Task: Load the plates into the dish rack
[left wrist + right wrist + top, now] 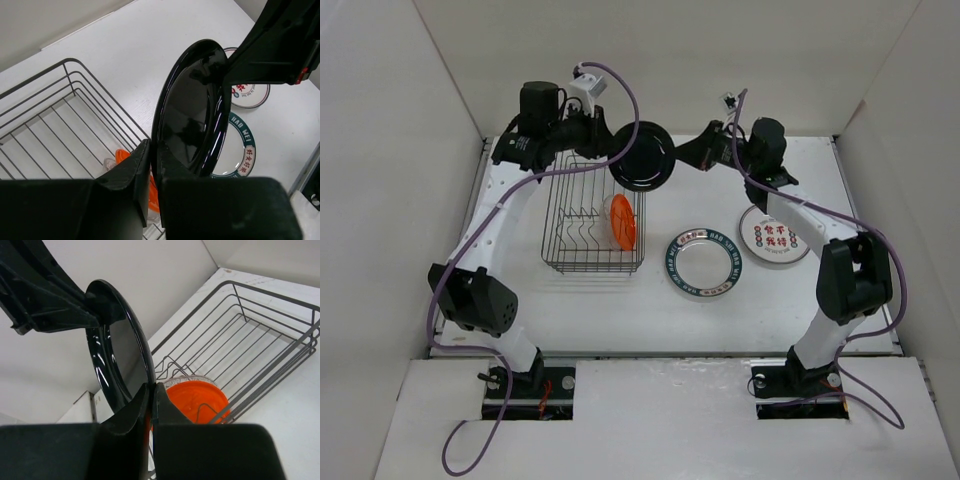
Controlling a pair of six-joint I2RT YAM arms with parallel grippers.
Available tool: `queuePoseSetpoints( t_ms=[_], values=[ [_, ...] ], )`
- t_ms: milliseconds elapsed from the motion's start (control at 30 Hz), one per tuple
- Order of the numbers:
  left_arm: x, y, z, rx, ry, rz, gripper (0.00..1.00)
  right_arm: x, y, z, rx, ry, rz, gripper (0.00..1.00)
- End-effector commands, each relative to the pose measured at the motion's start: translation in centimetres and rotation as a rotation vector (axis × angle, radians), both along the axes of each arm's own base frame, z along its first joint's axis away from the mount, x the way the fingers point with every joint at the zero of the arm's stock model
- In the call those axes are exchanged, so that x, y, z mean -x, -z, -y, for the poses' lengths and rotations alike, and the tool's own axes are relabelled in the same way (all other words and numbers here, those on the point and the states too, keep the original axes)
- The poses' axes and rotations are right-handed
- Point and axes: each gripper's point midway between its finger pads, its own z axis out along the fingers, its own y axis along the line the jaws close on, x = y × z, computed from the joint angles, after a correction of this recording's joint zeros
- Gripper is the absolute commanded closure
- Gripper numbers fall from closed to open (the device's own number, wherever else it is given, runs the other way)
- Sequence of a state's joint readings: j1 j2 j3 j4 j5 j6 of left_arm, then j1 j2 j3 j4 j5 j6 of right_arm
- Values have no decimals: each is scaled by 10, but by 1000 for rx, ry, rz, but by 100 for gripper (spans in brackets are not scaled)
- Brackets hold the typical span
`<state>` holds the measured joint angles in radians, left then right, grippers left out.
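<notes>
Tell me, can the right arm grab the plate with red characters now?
Probably not yet: the right tool is shut on the black plate, shared with the left tool. Once freed, the character plate lies near that arm with nothing on it.

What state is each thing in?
Glossy black round plate: upright, held aloft.
Left gripper: shut on it.
Right gripper: shut on it.
Small orange plate: on edge in dark wire rack.
Teal-lettered white plate: flat on table.
Grey-rimmed character plate: flat on table.

Small plate [622, 222] inside dish rack [592, 268]
</notes>
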<state>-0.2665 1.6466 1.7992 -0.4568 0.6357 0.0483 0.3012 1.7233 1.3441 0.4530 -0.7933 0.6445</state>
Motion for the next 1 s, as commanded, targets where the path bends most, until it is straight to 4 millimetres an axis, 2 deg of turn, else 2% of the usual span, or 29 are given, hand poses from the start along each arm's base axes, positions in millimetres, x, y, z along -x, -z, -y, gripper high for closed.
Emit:
queuePoseSetpoints(
  t_ms=[0,33,67,100,133,167,200,233,267,300,367,433,467,567,600,633,733,767,800,967],
  values=[
    [17,-20,2,20,23,47,100,28,-69,-8,-91,-56,185,98],
    [15,-24,-2,26,-22,53,100,28,-70,-11,-95,-53,184,81],
    [12,-28,-9,22,-77,64,100,26,-71,-10,-97,-41,184,45],
    [8,-32,-19,15,-148,77,100,25,-71,-9,-95,-23,165,0],
    [2,-41,-42,-16,-294,116,100,23,-65,-6,-82,2,143,0],
    [-1,-47,-56,-28,-381,134,100,8,-57,2,-66,75,115,0],
    [-2,-47,-73,-59,-469,142,100,4,-44,7,-27,124,48,0],
    [-1,-52,-105,-111,-634,169,100,-8,-34,21,29,242,1,0],
    [1,-55,-122,-136,-719,184,100,-15,-37,28,43,301,35,0],
    [3,-54,-136,-162,-794,191,100,-16,-32,29,80,344,18,0],
    [11,-44,-172,-269,-959,179,100,-17,-14,37,177,423,-41,0],
    [16,-32,-185,-331,-1016,150,100,-17,0,45,249,504,-92,0],
    [19,-18,-192,-378,-1043,124,100,-17,4,48,262,517,-107,0],
    [24,4,-197,-435,-1046,79,100,-12,21,54,301,533,-153,0],
    [26,11,-197,-452,-1041,63,100,-9,17,55,299,534,-150,0],
    [28,14,-197,-453,-1044,47,100,-8,25,57,314,541,-168,0],
    [29,32,-194,-472,-1028,-7,100,0,29,65,331,561,-184,0],
    [29,32,-194,-472,-1028,-8,100,4,31,66,336,560,-190,0],
    [31,34,-191,-473,-1021,-18,100,6,30,75,346,580,-188,0],
    [34,55,-167,-482,-913,-69,100,12,39,87,355,598,-205,0]
  ],
)
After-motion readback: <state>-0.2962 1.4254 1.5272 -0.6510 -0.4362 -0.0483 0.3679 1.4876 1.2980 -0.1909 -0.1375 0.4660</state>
